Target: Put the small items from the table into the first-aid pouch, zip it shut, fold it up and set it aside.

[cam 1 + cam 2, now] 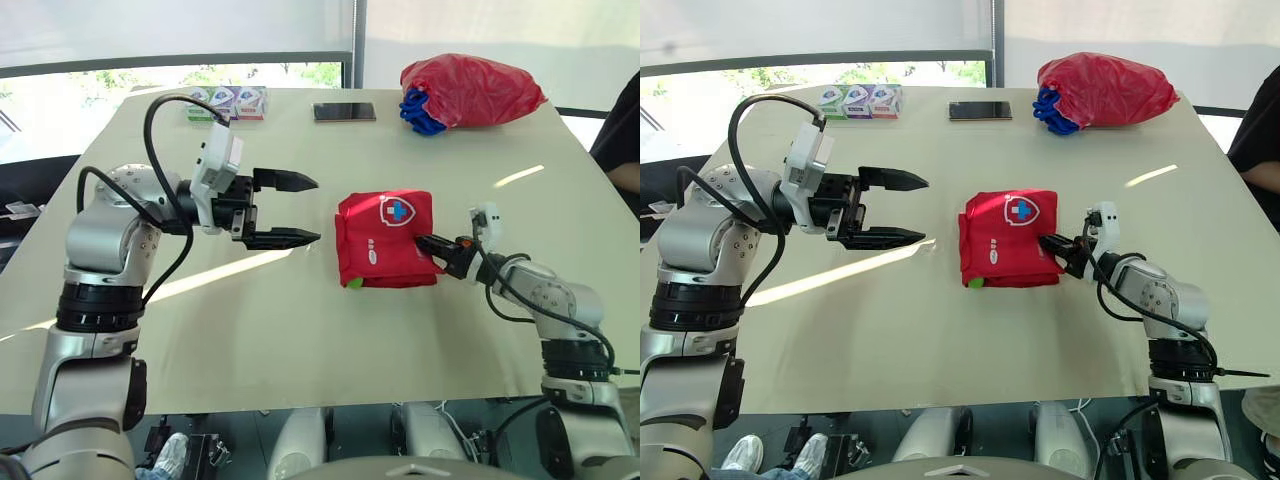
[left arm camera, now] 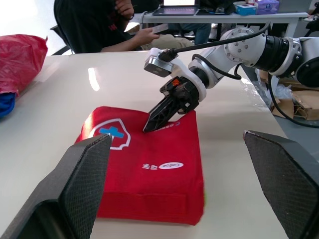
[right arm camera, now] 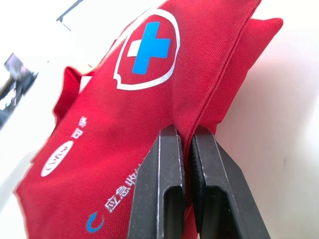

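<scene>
R hand [image 1: 1048, 241] clenched on edge of folded red fabric first-aid pouch [image 1: 380, 245] on beige surface [image 1: 300, 330]; L hand [image 1: 316, 209] released, apart from it.

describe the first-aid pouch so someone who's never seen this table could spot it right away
On the pale table, look near the middle. The first-aid pouch lies flat there, a folded red fabric square, its right edge pinched by the right claw. Unlike the crumpled red plastic bag at the far edge, it carries a white-outlined shield with a blue cross.
</scene>
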Robot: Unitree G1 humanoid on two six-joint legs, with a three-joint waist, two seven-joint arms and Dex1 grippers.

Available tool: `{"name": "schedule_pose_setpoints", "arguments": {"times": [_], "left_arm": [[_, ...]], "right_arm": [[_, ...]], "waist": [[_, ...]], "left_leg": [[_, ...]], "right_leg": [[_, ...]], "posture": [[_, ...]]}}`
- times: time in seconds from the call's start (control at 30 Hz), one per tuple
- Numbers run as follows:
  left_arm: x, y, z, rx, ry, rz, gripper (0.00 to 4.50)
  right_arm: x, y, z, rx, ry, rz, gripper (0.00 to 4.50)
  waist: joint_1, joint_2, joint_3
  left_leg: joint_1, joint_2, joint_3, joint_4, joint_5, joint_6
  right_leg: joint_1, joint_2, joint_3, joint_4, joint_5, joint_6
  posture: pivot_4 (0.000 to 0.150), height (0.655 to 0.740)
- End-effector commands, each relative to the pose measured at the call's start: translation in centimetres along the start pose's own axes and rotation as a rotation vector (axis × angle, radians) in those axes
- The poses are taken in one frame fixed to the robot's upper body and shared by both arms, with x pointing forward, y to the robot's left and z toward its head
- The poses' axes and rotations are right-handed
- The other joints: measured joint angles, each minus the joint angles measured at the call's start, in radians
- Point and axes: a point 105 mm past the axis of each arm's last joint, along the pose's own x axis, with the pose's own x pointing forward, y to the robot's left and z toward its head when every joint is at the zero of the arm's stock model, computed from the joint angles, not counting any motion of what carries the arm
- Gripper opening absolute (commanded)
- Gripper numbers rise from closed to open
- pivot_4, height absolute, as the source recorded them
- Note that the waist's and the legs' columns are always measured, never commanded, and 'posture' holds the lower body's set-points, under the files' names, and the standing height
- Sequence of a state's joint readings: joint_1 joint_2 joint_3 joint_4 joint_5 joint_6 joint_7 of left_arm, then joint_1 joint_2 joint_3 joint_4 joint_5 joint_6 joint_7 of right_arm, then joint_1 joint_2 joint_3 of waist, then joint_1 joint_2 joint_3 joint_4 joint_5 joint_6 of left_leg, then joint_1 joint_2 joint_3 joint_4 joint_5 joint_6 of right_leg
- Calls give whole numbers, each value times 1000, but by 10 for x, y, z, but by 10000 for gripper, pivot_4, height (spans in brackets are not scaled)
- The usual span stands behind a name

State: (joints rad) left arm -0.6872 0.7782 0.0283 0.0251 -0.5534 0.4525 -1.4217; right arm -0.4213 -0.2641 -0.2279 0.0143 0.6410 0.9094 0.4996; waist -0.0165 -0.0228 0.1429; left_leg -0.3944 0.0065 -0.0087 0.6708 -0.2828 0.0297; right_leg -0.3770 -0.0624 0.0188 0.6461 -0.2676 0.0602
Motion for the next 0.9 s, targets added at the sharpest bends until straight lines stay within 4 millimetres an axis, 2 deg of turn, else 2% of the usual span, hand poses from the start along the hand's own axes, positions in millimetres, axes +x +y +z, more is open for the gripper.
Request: {"name": "schedule_pose_setpoints", "arguments": {"times": [0.03,0.2,0.27,0.4,0.53,0.67,0.77,0.83,0.9], "left_arm": [[1,3,15,68,-34,-1,45000],[4,7,25,90,-87,14,45000],[5,8,27,106,-86,7,45000],[9,13,31,120,-105,13,45000],[13,15,35,134,-131,9,45000],[13,14,36,136,-141,2,45000],[11,15,35,136,-145,16,45000],[10,15,34,135,-147,26,45000],[8,15,33,130,-151,40,45000]], "right_arm": [[-19,-19,42,-8,-226,-145,426],[-49,-50,68,37,-451,-368,426],[-67,-64,78,52,-561,-488,426],[-91,-93,81,185,-712,-706,426],[-93,-108,79,341,-806,-820,426],[-75,-100,75,416,-802,-765,426],[-74,-96,68,370,-756,-762,9439],[-84,-94,63,333,-739,-764,17953],[-95,-90,58,250,-692,-755,28695]], "waist": [[6,0,0],[8,1,1],[3,1,1],[-1,2,1],[-9,3,1],[-21,3,2],[-22,3,1],[-20,3,2],[-19,3,2]], "left_leg": [[-1,0,0,0,0,0],[-1,-1,0,0,2,-3],[-1,-1,0,0,2,-3],[-1,-1,0,-1,2,-4],[0,-1,1,-1,2,-4],[1,0,1,-2,2,-4],[0,0,1,-2,2,-4],[0,0,1,-2,2,-4],[0,0,1,-2,2,-4]], "right_leg": [[0,0,0,0,0,0],[0,-2,0,-1,0,0],[0,-2,0,-1,0,0],[-1,-1,0,0,0,0],[-1,-1,2,1,0,0],[-1,0,2,1,0,0],[-1,-1,2,1,0,0],[0,-1,2,0,0,0],[0,-1,2,0,0,0]], "posture": [[1500,7400],[1500,7400],[1500,7400],[1500,7400],[1500,7400],[1500,7400],[1500,7400],[1500,7400],[1500,7400]]}}
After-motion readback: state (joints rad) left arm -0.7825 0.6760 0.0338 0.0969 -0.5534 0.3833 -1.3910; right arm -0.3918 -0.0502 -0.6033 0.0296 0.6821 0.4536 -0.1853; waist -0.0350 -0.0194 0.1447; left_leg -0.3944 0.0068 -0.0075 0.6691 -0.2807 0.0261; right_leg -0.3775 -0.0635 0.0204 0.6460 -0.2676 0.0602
